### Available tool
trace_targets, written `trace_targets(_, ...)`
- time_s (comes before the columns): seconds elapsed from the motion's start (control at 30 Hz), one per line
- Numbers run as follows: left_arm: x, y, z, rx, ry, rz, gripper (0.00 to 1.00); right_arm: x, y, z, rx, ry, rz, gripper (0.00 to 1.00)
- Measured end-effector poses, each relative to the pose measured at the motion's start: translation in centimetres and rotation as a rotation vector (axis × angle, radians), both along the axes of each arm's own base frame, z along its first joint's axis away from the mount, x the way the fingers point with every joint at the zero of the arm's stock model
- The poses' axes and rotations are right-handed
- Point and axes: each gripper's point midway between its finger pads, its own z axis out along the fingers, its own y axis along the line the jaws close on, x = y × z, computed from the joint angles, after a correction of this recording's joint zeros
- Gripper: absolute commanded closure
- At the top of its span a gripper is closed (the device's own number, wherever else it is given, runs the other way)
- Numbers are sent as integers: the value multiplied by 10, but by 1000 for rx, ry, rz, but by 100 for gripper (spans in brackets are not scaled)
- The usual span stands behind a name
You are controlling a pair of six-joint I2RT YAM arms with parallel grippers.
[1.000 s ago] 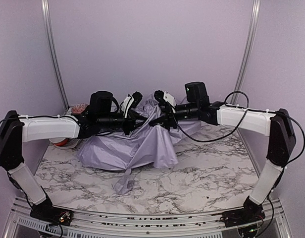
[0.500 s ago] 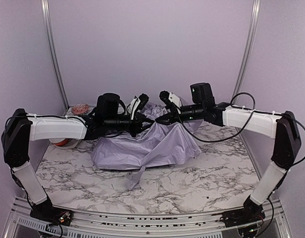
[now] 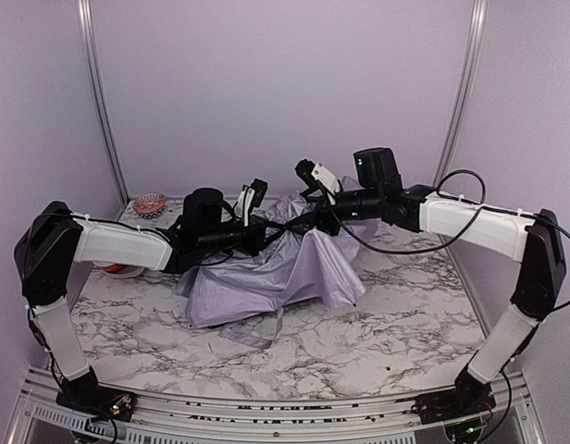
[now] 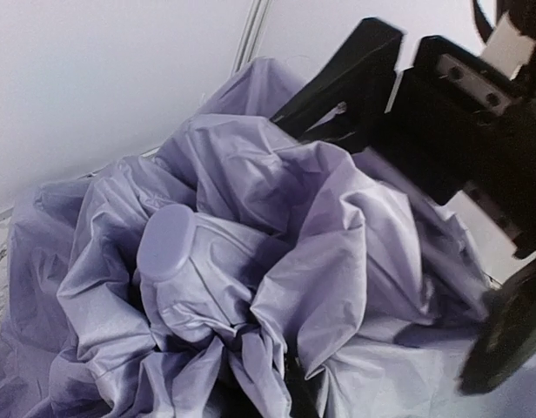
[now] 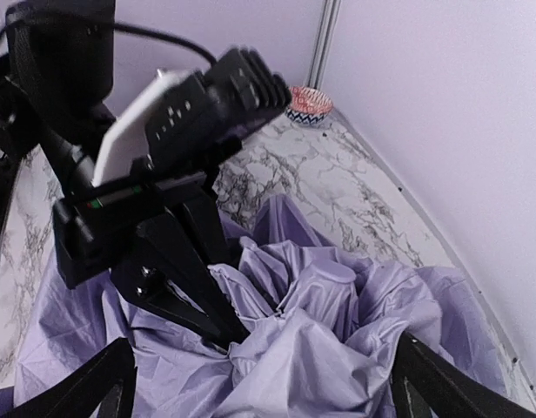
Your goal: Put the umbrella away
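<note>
The umbrella (image 3: 266,273) is a crumpled heap of pale lavender fabric on the marble table, its top bunched up between both arms. A rounded lavender knob (image 4: 166,239) (image 5: 346,272) pokes out of the folds, half wrapped in cloth. My left gripper (image 3: 255,222) (image 5: 231,335) comes in from the left, and its black fingers are shut on a pinch of the fabric. My right gripper (image 3: 313,196) (image 5: 268,392) hovers over the bunched top with its fingers (image 5: 85,387) wide apart, open, loose cloth lying between them. A fabric strap (image 3: 253,333) trails onto the table in front.
A small patterned bowl (image 3: 150,202) (image 5: 307,103) sits at the back left corner. An orange-red bowl and a white plate lie behind the left forearm. Lavender walls with metal rails (image 3: 98,92) close in the back and sides.
The left arm has brought the pinched fabric slightly lower, and the heap looks much as it did before. The right gripper has risen slightly above the bundle.
</note>
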Motion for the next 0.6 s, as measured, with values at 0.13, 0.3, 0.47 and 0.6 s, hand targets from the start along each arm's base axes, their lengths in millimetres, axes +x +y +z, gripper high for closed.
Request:
trace_targets(0.13,11,7,-4,-35,24,56,100,0,-34,57,100,-49,-130,2)
trace_targets(0.3,24,15,-8,-49,39,104,100,-1,-137,106,241,-123,-496,8)
trace_targets(0.47,30,18,-10,-57,41,116,100,-9,-176,25,171,34,-695,11)
trace_targets(0.6,30,18,-10,-59,41,113,100,-20,-176,-85,19,258,-672,11)
